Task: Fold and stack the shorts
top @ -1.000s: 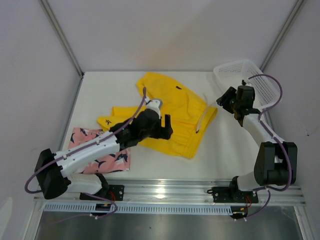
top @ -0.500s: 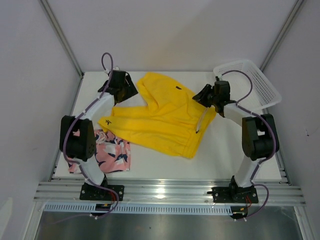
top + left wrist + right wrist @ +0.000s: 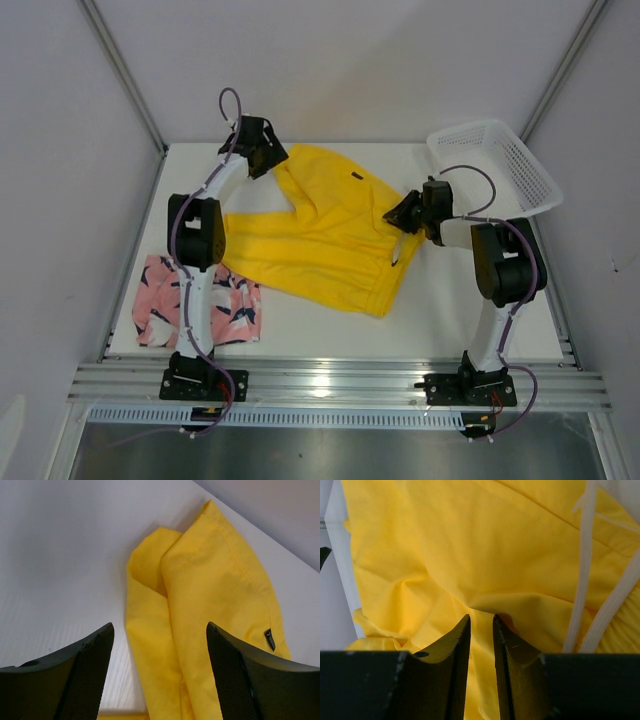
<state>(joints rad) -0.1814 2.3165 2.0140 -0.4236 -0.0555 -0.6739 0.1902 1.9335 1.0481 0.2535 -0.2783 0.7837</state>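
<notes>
Top external view: the yellow shorts lie spread out in the middle of the white tabletop. The pink shorts, with their leafy print, lie right beside them at the near left corner. A white mesh basket sits at the far right. The left gripper reaches to the far left tip of the yellow shorts. The right gripper is down at their right edge, by the waistband.

Left wrist view: the left gripper stands wide apart and holds nothing. A folded corner of the yellow shorts lies on the tabletop beyond and between its fingers. A small dark logo shows on the cloth.

Right wrist view: the right gripper is nearly closed, with a ridge of the yellow shorts at the narrow gap and creases running into it. A white drawstring lies to the right.
</notes>
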